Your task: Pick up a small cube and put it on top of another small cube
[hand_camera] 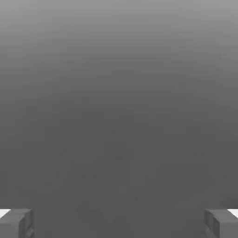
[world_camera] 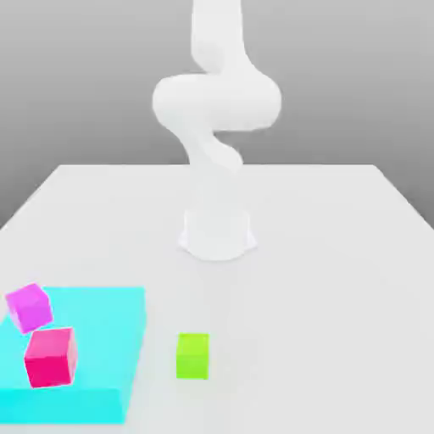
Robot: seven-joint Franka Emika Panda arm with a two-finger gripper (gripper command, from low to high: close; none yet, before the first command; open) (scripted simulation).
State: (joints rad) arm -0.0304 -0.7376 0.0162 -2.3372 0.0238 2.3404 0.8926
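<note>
The end effector [hand_camera: 119, 224] was open and gripped nothing. The small cube [world_camera: 192, 356] sat on the tabletop [world_camera: 297, 339], just beside the cyan block [world_camera: 93, 339], in front of the arm's base [world_camera: 217, 237]; the coming move required forward travel and descent.

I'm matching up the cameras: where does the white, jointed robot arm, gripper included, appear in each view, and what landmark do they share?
Exterior view: the arm rises mid-picture behind the cubes.
Hand view: its gripper is open, jaws at opposite edges.
Shared landmark: probably the plain, smooth grey backdrop.
</note>
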